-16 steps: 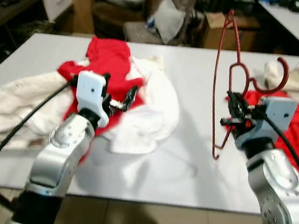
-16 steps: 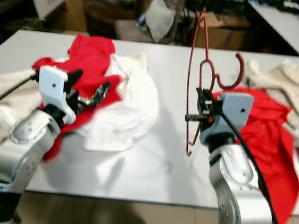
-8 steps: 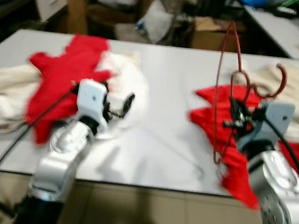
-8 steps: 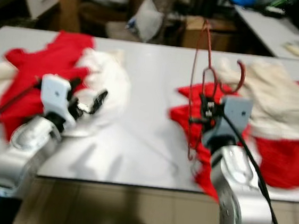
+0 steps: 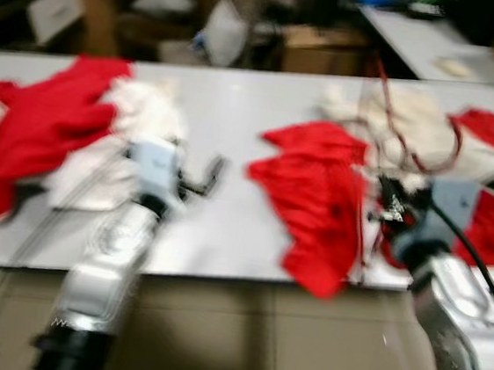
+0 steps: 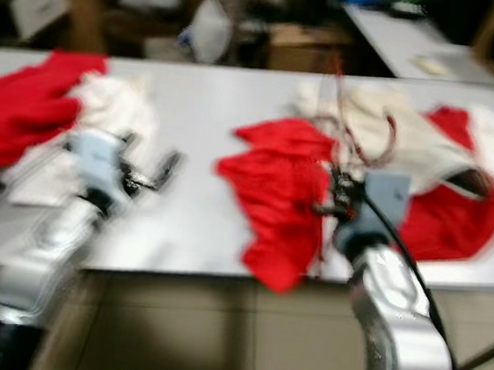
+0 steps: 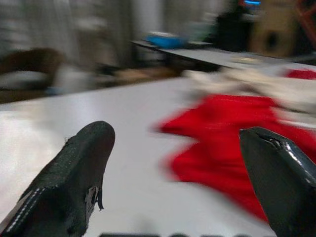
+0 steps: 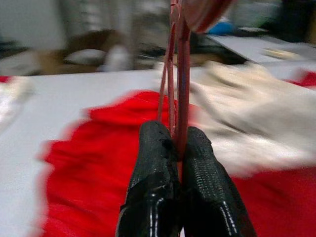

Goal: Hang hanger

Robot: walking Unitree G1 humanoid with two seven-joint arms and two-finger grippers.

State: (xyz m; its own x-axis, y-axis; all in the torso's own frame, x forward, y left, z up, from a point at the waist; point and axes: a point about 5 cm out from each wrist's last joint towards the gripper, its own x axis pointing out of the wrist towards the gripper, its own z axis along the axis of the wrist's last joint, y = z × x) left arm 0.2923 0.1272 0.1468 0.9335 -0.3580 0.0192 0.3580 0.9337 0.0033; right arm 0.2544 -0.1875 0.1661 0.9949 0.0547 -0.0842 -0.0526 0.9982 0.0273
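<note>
Still pinched in the right gripper [image 8: 178,148], red hanger [image 8: 178,74] rises above it; left gripper [image 7: 173,163] spread.

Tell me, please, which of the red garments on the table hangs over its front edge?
The red cloth garment in the middle, just left of the right tool, droops past the white table's front edge; the others lie fully on top.

The thin dark-red wire hanger [image 8: 178,74] looks smooth and slightly glossy, clamped between matt black, finely textured rubbery fingers [image 8: 153,197]. Soft red cloth garments [image 5: 317,188] and nubbly cream cloth [image 8: 247,113] lie on the smooth, faintly shiny pale grey tabletop [image 5: 238,104].
</note>
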